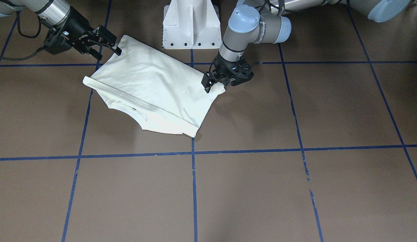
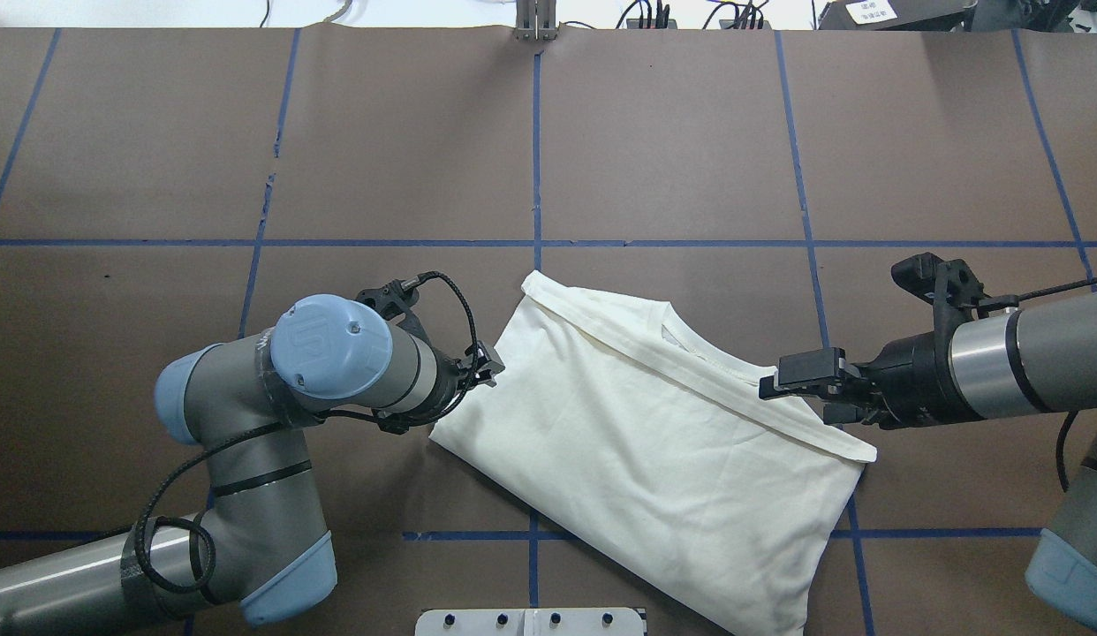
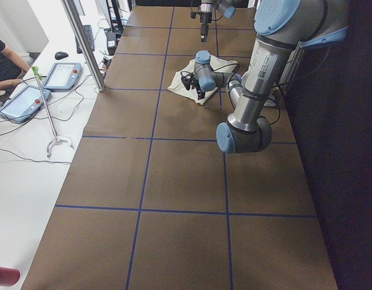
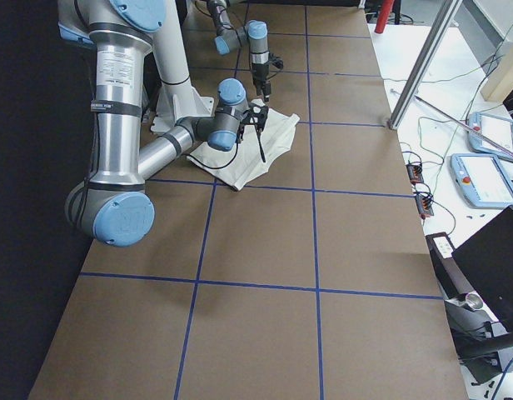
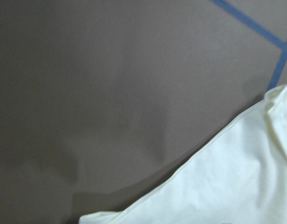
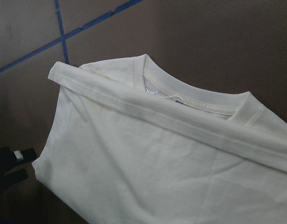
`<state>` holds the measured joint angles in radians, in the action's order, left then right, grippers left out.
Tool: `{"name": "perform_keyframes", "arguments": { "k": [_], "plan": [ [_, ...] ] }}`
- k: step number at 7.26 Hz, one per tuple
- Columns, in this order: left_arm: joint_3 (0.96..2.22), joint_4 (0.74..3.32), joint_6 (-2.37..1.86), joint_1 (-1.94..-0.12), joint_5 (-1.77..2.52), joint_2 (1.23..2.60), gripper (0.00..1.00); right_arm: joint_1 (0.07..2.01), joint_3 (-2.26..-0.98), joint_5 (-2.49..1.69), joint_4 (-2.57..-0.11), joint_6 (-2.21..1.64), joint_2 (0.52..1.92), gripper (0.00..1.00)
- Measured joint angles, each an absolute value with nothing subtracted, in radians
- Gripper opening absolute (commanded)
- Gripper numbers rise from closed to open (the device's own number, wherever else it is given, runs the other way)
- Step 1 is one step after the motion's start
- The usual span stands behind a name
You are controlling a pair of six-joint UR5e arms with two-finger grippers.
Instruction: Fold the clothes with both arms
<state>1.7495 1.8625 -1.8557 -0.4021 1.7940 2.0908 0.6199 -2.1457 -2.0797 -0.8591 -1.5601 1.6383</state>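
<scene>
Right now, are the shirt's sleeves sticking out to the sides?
No, the overhead view shows the shirt folded into one compact panel, with no sleeve reaching out past its edges.

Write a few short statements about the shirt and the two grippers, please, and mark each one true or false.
1. The shirt shows its print. False: only plain cream cloth faces up.
2. The collar is on the side away from the base. True.
3. The left gripper is at the shirt's edge. True.
4. The right gripper is shut on the shirt's middle. False: it is open, at the edge on the other side from the left gripper.
</scene>
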Motion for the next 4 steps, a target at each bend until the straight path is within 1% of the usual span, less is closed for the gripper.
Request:
{"name": "perform_keyframes", "arguments": {
  "k": [2,3,4],
  "plan": [
    [1.749,1.861,-1.875,-0.384,1.785,2.067,0.86,0.625,-2.139,-2.080,-0.858,-1.560,1.630,1.00],
    [1.749,1.856,-1.882,-0.377,1.784,2.060,0.82,0.625,-2.139,-2.080,-0.858,-1.559,1.627,1.00],
    [1.749,1.843,-1.884,-0.371,1.784,2.059,0.73,0.626,-2.139,-2.081,-0.858,-1.560,1.626,1.00]
  ]
}}
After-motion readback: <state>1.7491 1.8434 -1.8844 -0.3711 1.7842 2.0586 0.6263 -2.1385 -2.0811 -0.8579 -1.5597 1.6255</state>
